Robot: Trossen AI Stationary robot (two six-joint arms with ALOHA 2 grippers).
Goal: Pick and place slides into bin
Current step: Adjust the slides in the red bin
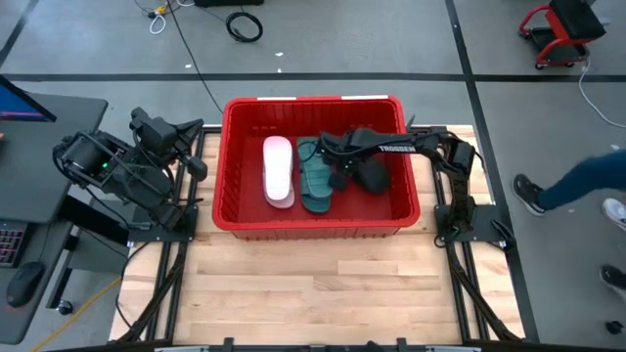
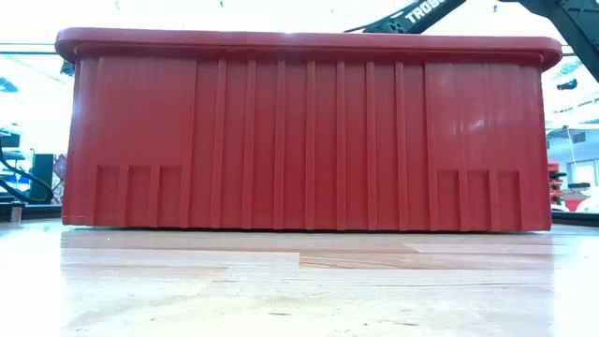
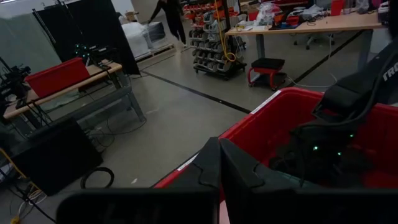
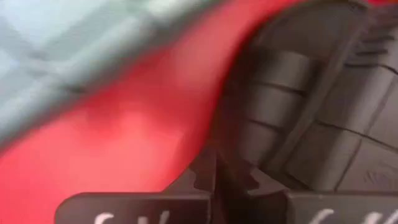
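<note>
High view: right end effector point(image 1: 337, 168) closed inside bin point(image 1: 235, 210), among slides point(image 1: 279, 171); left end effector point(image 1: 201, 168) closed at nine o'clock.

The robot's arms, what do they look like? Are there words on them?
Both arms are black and jointed, on black metal frames. The right arm has white letters along it, reading about like TROSSEN. The left arm has a tiny green light and black cables. Each gripper has two dark fingers with straight inner edges.
</note>
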